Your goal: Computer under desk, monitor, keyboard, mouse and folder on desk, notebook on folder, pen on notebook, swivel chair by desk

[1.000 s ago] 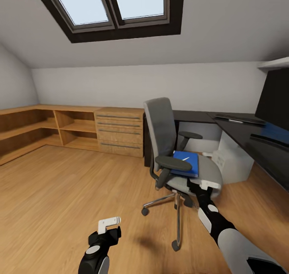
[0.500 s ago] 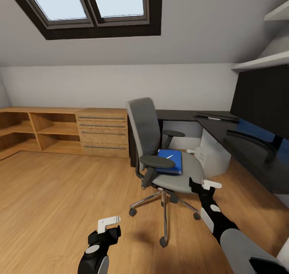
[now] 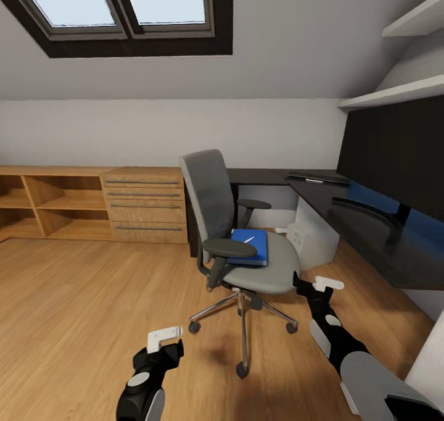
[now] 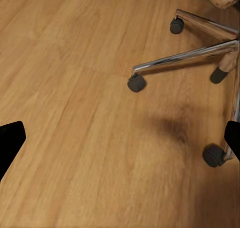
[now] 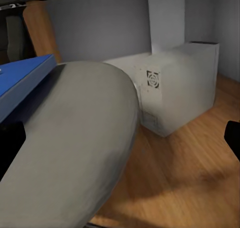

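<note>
Leftward in the head view, compared with earlier, the swivel chair (image 3: pixel 237 236) is seen beside the desk (image 3: pixel 370 236). On its seat lies the folder (image 3: pixel 251 245). Both grippers, left (image 3: pixel 165 336) and right (image 3: pixel 327 283), are spread wide.

monitor (image 3: pixel 394 162) cut off at edge, notebook hidden

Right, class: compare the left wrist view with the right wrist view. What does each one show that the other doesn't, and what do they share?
Left wrist view: the swivel chair's chrome star base and black casters, with a shadow on the boards.

Right wrist view: the chair's grey seat, the blue folder lying on it, and the computer standing on the floor beyond.

Both: the swivel chair itself and the wooden floor.
</note>
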Robot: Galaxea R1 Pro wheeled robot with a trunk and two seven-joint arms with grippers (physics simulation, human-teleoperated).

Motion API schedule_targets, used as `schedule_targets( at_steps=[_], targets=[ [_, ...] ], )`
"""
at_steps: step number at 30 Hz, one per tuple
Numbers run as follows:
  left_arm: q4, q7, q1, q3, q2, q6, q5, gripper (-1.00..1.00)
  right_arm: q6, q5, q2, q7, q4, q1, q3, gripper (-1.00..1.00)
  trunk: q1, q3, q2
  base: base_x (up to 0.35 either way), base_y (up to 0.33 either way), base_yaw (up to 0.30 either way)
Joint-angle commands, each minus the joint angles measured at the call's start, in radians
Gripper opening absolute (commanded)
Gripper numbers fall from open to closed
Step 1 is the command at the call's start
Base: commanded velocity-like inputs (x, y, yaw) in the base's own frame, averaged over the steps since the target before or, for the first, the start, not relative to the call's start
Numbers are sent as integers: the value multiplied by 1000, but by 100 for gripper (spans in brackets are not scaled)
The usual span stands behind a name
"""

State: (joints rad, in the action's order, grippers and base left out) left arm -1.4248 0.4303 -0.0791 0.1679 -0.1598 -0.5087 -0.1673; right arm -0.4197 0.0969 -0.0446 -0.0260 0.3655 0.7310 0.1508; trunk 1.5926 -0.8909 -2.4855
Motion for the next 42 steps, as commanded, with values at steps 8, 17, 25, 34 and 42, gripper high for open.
schedule_targets(
  at_steps=[8,17,25,34,42],
  targets=[
    [-31,10,-1,-1,15,-2,-14,100,15,78,-4,6,-2,1,78,100,0,-1,0,0,0,-8],
    [-54,11,0,-2,19,-3,-15,100,170,220,-17,30,7,1,152,100,0,-1,0,0,0,0],
    [-60,11,1,-2,23,-5,-17,100,278,431,-54,43,16,4,177,100,0,-1,0,0,0,0],
    [-58,13,1,0,22,-1,-15,100,379,628,-73,45,31,7,182,100,0,-1,0,0,0,0],
    [-57,12,1,1,22,3,-15,100,380,651,-68,49,29,5,178,100,0,-1,0,0,0,0]
  ],
)
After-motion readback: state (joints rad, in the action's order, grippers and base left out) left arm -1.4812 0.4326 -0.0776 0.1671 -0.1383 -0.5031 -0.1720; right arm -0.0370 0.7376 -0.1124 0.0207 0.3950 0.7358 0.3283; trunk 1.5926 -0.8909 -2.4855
